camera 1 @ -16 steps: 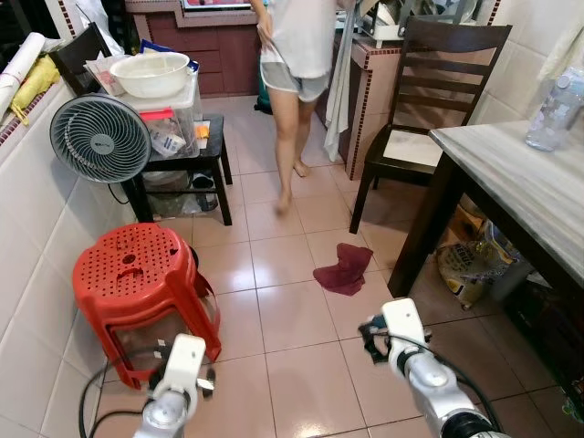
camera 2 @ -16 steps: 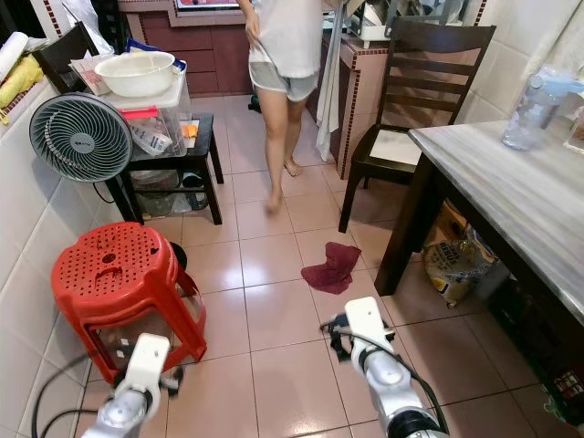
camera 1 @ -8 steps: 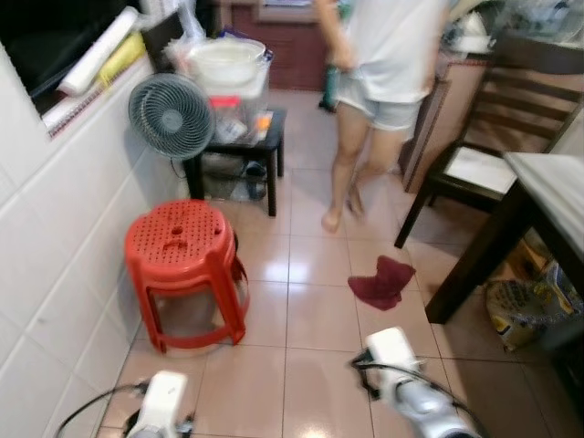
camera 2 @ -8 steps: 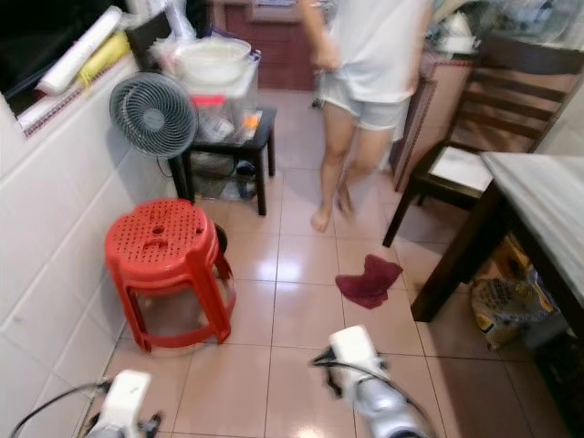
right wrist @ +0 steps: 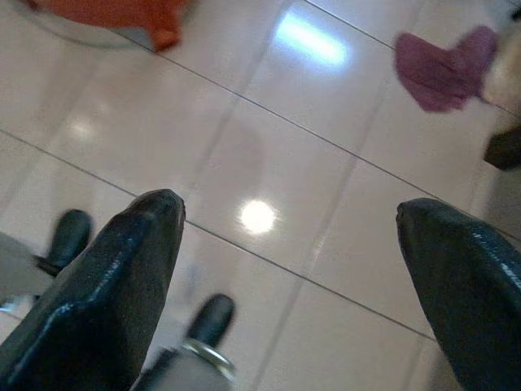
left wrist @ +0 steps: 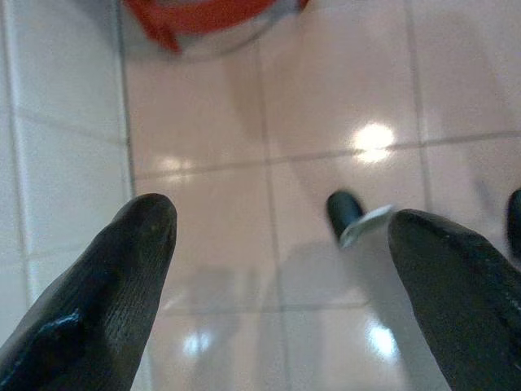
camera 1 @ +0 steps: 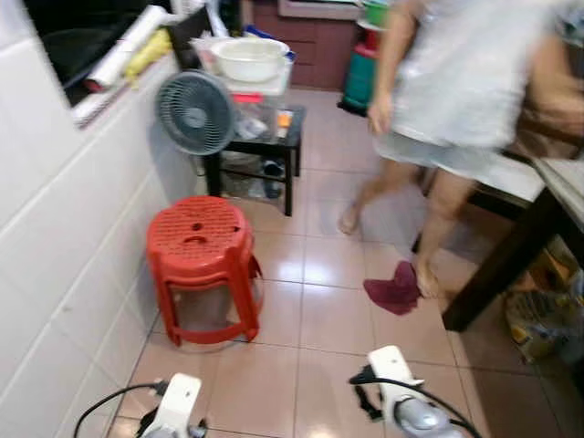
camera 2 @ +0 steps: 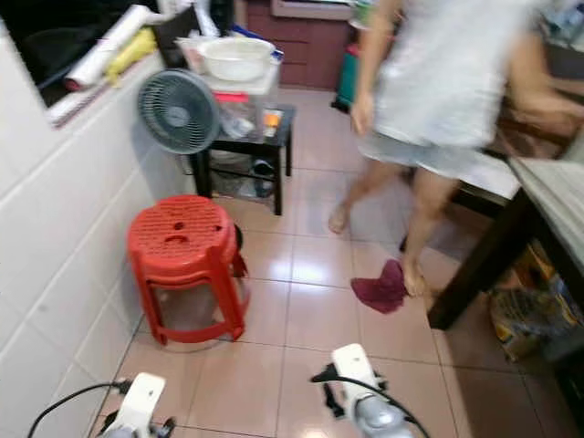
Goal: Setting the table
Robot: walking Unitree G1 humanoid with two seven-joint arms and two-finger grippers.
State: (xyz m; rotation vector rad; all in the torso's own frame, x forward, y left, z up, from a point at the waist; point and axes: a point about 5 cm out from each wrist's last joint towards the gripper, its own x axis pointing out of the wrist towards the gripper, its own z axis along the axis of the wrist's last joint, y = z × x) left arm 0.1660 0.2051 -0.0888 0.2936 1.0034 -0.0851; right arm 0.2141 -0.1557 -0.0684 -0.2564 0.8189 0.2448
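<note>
The wooden table (camera 1: 569, 179) stands at the far right, with its dark leg (camera 1: 500, 274) on the tiled floor. A white bowl (camera 1: 248, 57) rests on a clear box on the small black side table (camera 1: 278, 151) at the back. Both arms hang low over the floor. My left gripper (left wrist: 281, 216) is open with nothing between its fingers, above pale tiles beside the wall. My right gripper (right wrist: 291, 205) is open and empty too, over the floor tiles. The silver wrists (camera 1: 397, 412) show at the bottom of the eye views.
A person (camera 1: 461, 100) in a white shirt walks beside the table, at its far side, blurred. A red plastic stool (camera 1: 201, 265) stands by the tiled wall at left. A fan (camera 1: 194, 111) sits behind it. A maroon cloth (camera 1: 394, 292) lies on the floor near the person's foot.
The view has swung, so the whole scene shifted. The person has stepped closer and toward the table. Both grippers still hang open.
</note>
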